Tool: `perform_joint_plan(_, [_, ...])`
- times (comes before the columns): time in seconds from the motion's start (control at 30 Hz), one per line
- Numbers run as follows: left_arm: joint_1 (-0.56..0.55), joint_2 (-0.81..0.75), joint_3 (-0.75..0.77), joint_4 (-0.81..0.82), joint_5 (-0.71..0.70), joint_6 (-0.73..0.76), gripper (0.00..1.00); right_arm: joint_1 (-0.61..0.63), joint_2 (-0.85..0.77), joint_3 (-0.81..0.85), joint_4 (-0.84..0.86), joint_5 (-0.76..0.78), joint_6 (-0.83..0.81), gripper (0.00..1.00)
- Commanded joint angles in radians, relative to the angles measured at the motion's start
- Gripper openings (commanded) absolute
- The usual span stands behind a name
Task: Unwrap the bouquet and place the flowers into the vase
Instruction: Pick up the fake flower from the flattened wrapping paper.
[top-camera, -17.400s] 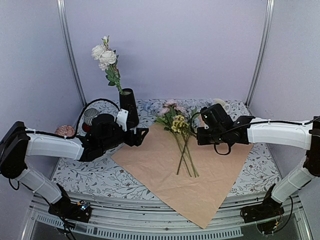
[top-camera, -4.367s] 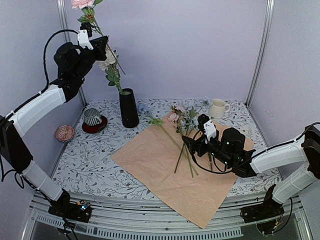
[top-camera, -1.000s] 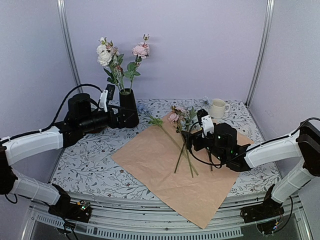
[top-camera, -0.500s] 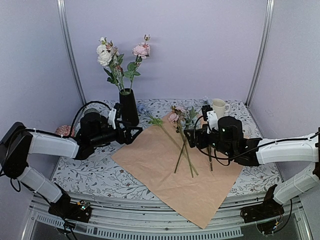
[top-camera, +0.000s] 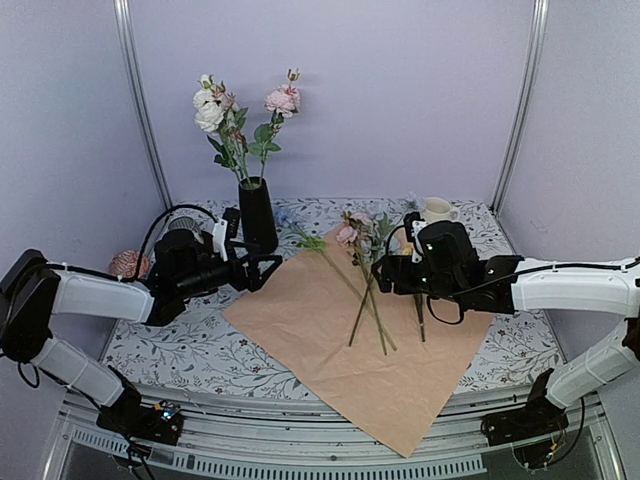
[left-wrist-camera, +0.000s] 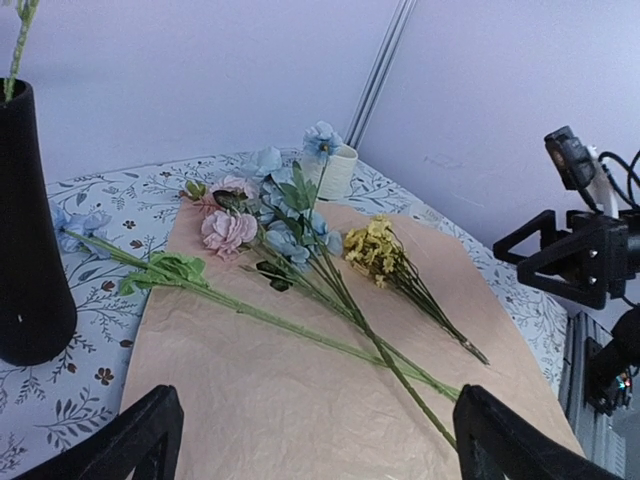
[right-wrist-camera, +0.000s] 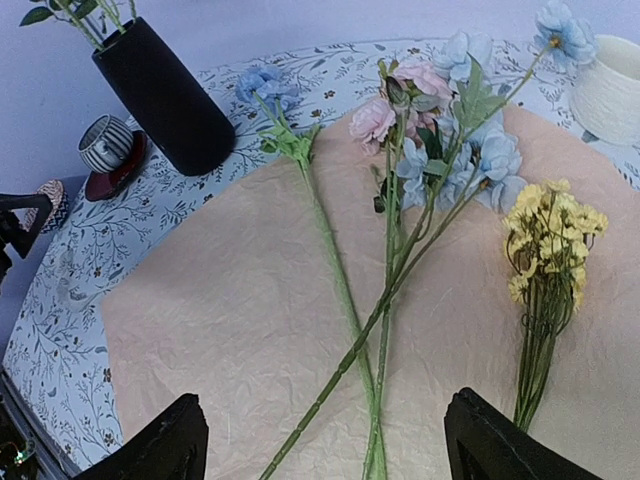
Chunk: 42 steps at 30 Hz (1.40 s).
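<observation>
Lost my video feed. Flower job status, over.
Left gripper fingers open, empty. Right gripper fingers open over loose stems. White and pink blooms in vase, rest on paper. Nothing blocking vase.

The tall, slim matte-black cylindrical vase (top-camera: 257, 215) stands upright, holding green-stemmed artificial blooms, white (top-camera: 208, 112) and pink (top-camera: 281, 100). The remaining pink, pale-blue and yellow flowers (right-wrist-camera: 385, 290) lie crossed on the flat, unfolded tan wrapping paper (top-camera: 340, 360).
</observation>
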<state>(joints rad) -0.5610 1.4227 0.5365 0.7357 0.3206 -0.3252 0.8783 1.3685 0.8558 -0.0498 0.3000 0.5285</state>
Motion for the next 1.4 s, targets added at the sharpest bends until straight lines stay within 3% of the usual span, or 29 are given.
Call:
perform_joint_plan(0.0, [-0.019, -0.048, -0.020, 0.028, -0.025, 0.016, 0.96, -0.005, 0.023, 0.030, -0.098, 0.028, 0.053, 0.82])
perform_joint_plan(0.4, [-0.023, -0.062, -0.023, 0.018, -0.037, 0.028, 0.96, -0.005, 0.024, 0.067, -0.161, -0.005, 0.051, 0.81])
perform_joint_plan(1.07, [-0.029, -0.053, -0.011, 0.003, -0.045, 0.035, 0.96, -0.005, 0.174, 0.163, -0.259, -0.042, 0.099, 0.79])
perform_joint_plan(1.27, [-0.032, -0.052, -0.009, -0.001, -0.043, 0.034, 0.96, -0.004, 0.276, 0.258, -0.378, -0.046, 0.127, 0.67])
perform_joint_plan(1.37, [-0.034, -0.053, -0.009, -0.002, -0.044, 0.036, 0.96, -0.005, 0.289, 0.276, -0.402, -0.040, 0.134, 0.66])
